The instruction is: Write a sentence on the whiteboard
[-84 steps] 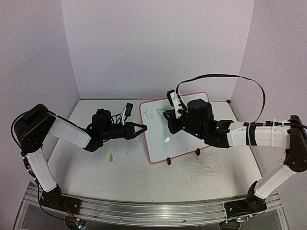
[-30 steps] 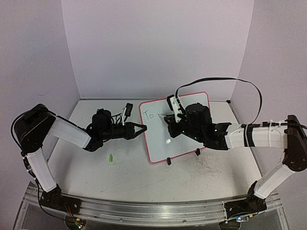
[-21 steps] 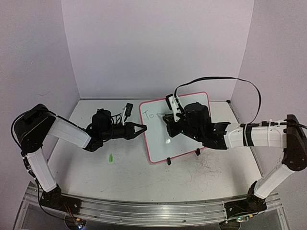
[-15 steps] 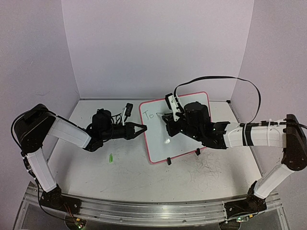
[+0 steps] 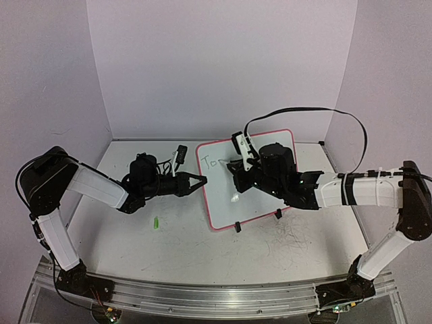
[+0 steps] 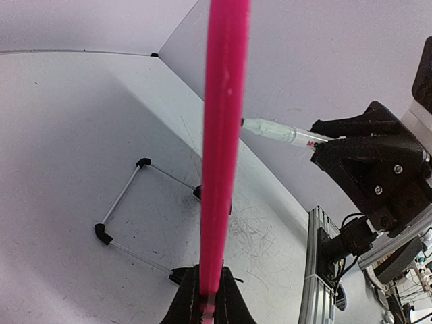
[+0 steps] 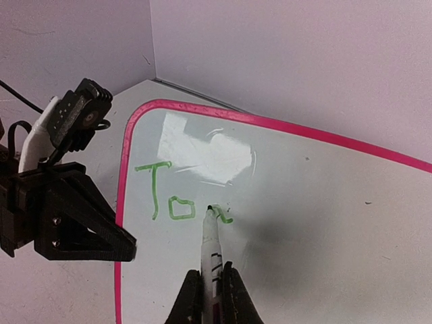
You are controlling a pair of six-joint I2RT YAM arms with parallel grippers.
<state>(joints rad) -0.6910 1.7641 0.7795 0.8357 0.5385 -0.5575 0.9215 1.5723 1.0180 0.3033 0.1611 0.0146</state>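
From above, we see the whiteboard point(image 5: 233, 212) propped at a slant in the middle of the frame on 2 black clip feet point(image 5: 237, 227). The sentence point(image 5: 214, 162) is begun at its upper left. The left gripper point(image 5: 200, 180) reaches in from the left to the board's left rim, and the right gripper point(image 5: 236, 169) hangs over its upper half. A small green cap point(image 5: 155, 222) lies at lower left, well apart from both.

In the left wrist view the pink rim runs up mid-frame, pinched between closed fingers at the bottom edge.

In the right wrist view the jaws are closed on the marker point(image 7: 211, 246), whose tip appears to touch the board at the 3rd letter. We judge that too much pressure could make the propped board slip in the left grip and skew the line. A low sweep of the arm could smear wet ink. The left gripper sits left of the "T", so nothing blocks the path rightward.
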